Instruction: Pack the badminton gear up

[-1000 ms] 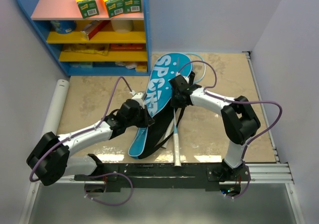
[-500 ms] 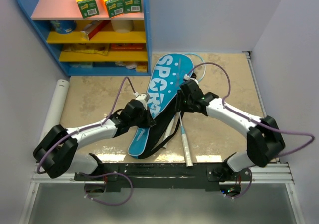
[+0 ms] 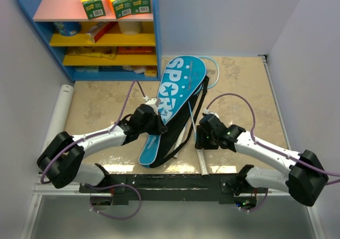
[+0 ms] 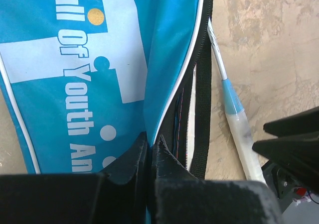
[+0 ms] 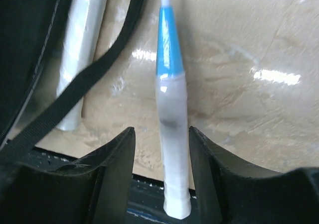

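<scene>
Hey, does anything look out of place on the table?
Yes. One racket lies slanted, its handle poking out of the bag to the table's near edge, between the right gripper's open fingers. The left gripper pinches the bag's edge.

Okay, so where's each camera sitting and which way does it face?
Top external: above and behind the bases, looking down on the table, the bag and both arms.
Left wrist: on the left arm, facing down past the left gripper, shut on the bag's edge.
Right wrist: facing down between the fingers of the right gripper, which straddle the racket handle.
Both wrist views share that handle.
</scene>
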`<action>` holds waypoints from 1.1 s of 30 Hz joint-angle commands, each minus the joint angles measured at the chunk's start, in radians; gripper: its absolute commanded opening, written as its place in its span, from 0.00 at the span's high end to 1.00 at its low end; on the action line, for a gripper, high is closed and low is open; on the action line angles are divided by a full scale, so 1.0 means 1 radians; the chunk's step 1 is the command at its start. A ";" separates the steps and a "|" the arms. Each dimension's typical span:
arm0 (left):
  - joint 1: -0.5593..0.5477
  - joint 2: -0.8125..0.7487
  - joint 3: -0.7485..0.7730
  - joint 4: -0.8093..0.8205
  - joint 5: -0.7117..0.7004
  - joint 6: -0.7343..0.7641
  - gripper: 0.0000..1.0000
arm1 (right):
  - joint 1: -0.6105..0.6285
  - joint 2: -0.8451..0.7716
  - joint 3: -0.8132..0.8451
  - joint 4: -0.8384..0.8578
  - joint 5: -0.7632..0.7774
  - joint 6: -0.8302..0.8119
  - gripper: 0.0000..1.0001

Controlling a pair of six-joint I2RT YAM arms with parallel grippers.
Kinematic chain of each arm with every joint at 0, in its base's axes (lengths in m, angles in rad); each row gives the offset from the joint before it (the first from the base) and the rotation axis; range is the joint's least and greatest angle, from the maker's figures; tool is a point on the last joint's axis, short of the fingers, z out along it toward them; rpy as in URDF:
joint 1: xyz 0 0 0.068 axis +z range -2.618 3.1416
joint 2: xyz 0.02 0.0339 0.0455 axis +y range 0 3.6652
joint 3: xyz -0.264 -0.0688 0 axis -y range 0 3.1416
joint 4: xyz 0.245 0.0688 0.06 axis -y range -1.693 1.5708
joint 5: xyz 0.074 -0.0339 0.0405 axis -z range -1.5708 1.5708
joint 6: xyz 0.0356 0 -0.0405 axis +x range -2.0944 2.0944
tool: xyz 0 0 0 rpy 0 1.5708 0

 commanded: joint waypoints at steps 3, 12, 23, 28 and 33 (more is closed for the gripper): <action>-0.002 -0.003 0.043 0.048 -0.006 0.014 1.00 | 0.096 -0.039 -0.079 0.047 -0.035 0.115 0.50; -0.003 -0.018 0.040 0.042 -0.003 0.008 1.00 | 0.152 0.021 -0.123 0.108 0.016 0.176 0.50; -0.020 -0.054 0.003 0.038 -0.014 -0.003 1.00 | 0.165 0.070 -0.038 0.115 0.079 0.219 1.00; -0.054 -0.090 -0.040 0.044 -0.042 -0.038 1.00 | 0.165 0.102 0.102 0.108 0.051 0.201 1.00; -0.127 -0.110 -0.098 0.067 -0.077 -0.075 1.00 | 0.165 0.160 0.194 0.176 -0.013 0.193 1.00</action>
